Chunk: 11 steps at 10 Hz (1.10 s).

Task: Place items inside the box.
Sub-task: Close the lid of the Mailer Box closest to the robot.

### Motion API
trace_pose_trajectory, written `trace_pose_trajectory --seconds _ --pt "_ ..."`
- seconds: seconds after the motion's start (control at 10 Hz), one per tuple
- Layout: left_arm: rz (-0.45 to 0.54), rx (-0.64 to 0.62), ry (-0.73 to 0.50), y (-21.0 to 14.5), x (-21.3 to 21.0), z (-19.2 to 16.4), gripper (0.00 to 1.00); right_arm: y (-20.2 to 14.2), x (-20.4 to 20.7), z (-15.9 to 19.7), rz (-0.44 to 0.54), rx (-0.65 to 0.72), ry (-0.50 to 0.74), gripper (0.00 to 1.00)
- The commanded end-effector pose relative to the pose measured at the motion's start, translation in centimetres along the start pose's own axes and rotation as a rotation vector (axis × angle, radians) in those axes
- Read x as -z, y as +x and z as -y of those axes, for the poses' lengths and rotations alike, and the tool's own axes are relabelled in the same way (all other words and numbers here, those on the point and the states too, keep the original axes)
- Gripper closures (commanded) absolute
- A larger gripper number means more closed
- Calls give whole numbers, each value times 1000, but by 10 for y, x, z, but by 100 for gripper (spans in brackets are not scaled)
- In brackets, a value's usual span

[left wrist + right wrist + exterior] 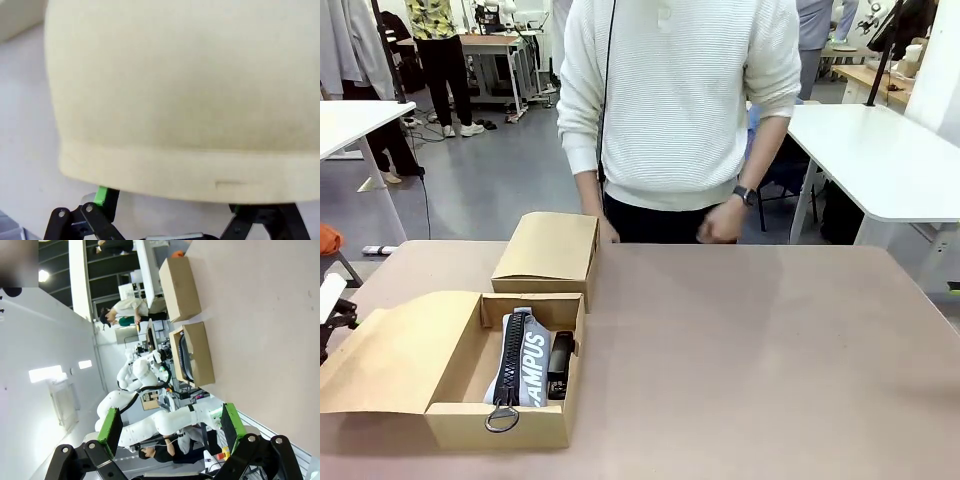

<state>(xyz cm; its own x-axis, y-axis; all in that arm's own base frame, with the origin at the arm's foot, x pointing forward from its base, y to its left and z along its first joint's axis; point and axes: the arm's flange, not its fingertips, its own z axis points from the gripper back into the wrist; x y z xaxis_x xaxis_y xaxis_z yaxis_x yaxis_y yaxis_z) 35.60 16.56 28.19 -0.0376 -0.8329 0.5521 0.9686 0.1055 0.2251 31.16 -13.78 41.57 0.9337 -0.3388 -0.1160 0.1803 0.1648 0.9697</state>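
Note:
The open cardboard box (455, 425) sits at the table's front left, its lid flap (390, 360) folded out to the left. Inside lies a grey zip pencil case (523, 360) lettered "CAMPUS", with its ring pull (502, 418) over the front wall. A black stapler (560, 365) rests beside it on the right. In the right wrist view the box (197, 360) appears sideways and far off, and my right gripper (170, 425) is open and empty, up off the table. My left gripper (167, 212) is open, close under a large cream rounded surface (180, 90).
A closed cardboard box (548, 250) stands just behind the open one and also shows in the right wrist view (180, 287). A person in a white sweater stands at the far edge, one hand (720, 225) near the table. A bit of arm hardware (332, 310) sits at the left edge.

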Motion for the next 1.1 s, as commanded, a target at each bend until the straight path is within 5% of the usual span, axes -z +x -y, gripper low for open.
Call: trace_pose_trajectory --seconds 0.0,0.3,0.7,1.0 --pt "202 18 61 8 -1 1 0 1 0 -7 8 18 20 0" --pt "481 14 36 46 -17 10 0 1 0 -7 8 18 20 0" --pt "566 151 78 105 -61 32 0 1 0 -7 8 18 20 0" --pt "579 276 -2 155 -44 46 0 1 0 -7 8 18 20 0"
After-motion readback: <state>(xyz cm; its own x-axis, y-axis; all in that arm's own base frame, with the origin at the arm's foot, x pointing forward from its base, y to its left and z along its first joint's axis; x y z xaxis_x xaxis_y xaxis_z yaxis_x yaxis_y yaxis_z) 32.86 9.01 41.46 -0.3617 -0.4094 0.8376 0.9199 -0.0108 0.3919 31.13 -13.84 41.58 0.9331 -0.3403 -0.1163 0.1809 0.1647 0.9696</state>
